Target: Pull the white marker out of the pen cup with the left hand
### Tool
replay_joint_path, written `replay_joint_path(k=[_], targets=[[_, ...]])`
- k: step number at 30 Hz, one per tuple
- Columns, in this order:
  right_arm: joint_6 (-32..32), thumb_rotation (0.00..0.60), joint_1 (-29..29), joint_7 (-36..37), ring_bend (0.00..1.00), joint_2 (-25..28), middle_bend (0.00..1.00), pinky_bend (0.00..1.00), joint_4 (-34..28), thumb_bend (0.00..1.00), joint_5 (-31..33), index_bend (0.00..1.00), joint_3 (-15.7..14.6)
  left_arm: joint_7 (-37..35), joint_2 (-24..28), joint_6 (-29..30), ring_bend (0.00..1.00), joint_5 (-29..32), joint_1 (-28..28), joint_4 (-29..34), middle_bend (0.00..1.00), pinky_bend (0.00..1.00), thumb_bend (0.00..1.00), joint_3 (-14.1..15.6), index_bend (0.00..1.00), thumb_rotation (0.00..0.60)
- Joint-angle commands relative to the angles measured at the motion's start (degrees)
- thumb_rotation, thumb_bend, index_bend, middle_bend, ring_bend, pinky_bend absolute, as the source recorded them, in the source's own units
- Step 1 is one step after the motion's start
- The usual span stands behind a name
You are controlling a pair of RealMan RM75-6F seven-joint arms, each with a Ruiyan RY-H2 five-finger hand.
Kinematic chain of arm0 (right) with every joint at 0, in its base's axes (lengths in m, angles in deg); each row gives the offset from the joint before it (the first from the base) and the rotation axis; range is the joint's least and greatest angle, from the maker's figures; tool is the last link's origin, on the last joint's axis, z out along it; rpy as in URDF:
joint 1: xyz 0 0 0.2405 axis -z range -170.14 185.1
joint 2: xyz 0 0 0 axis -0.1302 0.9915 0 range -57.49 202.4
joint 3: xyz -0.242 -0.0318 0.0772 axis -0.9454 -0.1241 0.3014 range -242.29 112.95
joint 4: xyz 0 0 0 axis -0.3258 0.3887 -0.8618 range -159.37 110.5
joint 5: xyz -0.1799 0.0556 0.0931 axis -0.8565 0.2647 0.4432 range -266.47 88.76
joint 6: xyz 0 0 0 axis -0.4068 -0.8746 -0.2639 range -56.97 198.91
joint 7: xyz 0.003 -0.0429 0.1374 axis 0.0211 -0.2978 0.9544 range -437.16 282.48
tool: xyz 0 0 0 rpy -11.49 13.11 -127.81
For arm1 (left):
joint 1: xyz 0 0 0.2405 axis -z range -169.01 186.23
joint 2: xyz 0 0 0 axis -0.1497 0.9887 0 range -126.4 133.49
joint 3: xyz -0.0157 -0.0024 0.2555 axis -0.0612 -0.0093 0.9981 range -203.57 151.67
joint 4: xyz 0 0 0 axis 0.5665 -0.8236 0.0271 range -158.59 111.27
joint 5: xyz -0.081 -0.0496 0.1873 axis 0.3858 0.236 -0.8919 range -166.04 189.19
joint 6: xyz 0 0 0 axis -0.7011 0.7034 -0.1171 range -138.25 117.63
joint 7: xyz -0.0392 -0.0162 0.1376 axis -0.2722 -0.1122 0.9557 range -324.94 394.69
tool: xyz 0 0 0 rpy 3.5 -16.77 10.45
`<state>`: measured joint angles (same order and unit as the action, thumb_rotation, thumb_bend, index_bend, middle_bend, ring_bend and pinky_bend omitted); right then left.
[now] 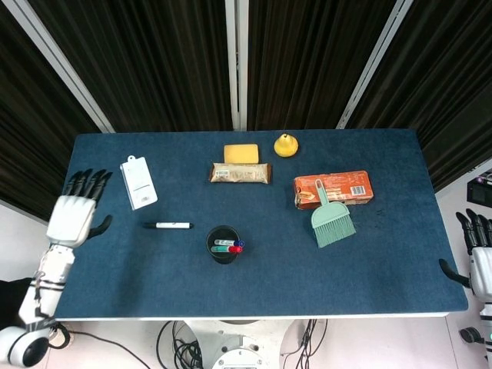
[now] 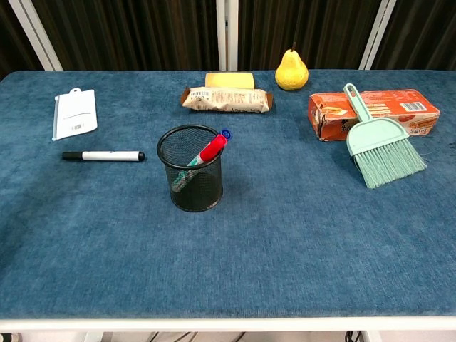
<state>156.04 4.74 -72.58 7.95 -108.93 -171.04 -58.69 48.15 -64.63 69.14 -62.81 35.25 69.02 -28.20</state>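
The white marker (image 1: pixel 169 225) (image 2: pixel 103 156) with black ends lies flat on the blue table, left of the black mesh pen cup (image 1: pixel 223 244) (image 2: pixel 190 168). Inside the cup stand red, blue and green pens. My left hand (image 1: pixel 74 214) hovers open at the table's left edge, well apart from the marker, fingers spread and holding nothing. It does not show in the chest view. My right hand (image 1: pixel 478 250) hangs off the table's right edge, fingers apart and empty.
A white packet (image 1: pixel 138 182) lies at the left. A snack bar (image 1: pixel 241 174), yellow sponge (image 1: pixel 241 154) and pear (image 1: pixel 286 144) line the back. At the right an orange box (image 1: pixel 334 188) has a green dustpan brush (image 1: pixel 332 218) leaning on it.
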Motion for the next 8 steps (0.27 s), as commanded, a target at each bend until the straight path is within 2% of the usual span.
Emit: replay_joint_path(k=[1, 8], targets=[[0.27, 0.600, -0.10, -0.38, 0.00, -0.53, 0.00, 0.00, 0.28, 0.18, -0.21, 0.00, 0.03, 1.97, -2.61, 8.72, 0.00, -4.64, -9.60, -7.24, 0.04, 0.06, 0.29, 5.97, 0.07, 0.600], [-0.07, 0.600, -0.46, -1.50, 0.00, -2.56, 0.00, 0.00, 1.77, 0.18, -0.42, 0.00, -0.25, -5.31, -3.83, 10.22, 0.00, -3.38, -16.66, -13.58, 0.02, 0.05, 0.28, 7.72, 0.06, 0.600]])
